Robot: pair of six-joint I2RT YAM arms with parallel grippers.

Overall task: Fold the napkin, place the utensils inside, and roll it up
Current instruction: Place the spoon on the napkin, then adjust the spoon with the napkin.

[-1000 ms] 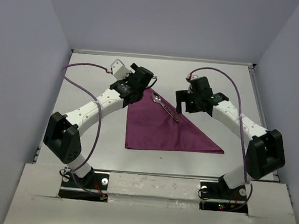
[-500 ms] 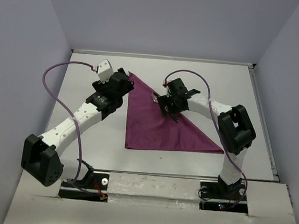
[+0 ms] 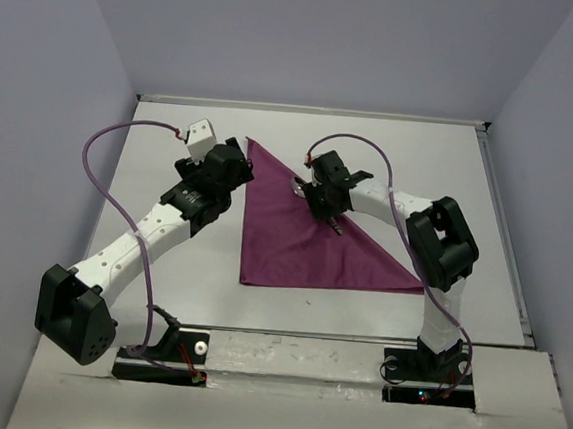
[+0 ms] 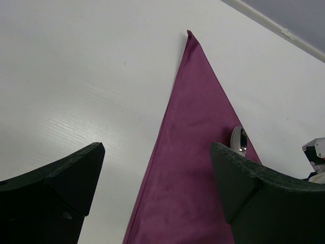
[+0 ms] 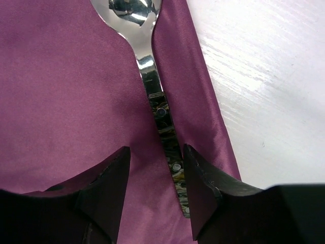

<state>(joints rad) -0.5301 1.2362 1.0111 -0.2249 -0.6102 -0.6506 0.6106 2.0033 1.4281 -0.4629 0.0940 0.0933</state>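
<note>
The plum-purple napkin (image 3: 304,246) lies folded into a triangle on the white table, its tip pointing to the far side. A metal spoon (image 3: 297,186) rests on it along the right sloping edge, bowl towards the far end. My right gripper (image 3: 328,204) is down over the spoon (image 5: 157,109); its fingers straddle the patterned handle, narrowed but with a gap only on the left side. My left gripper (image 3: 233,166) hovers wide open over the napkin's (image 4: 193,152) left edge, holding nothing. The spoon's bowl (image 4: 238,141) peeks out beside its right finger.
Purple cables (image 3: 102,148) loop off both arms. A raised rail (image 3: 316,111) bounds the table's far edge, and grey walls close in on both sides. Bare white table (image 3: 161,153) lies left of the napkin.
My right arm has swung left and come down over the spoon, and its jaws have narrowed around the handle. My left arm has drawn back off the napkin's tip to its left edge.
</note>
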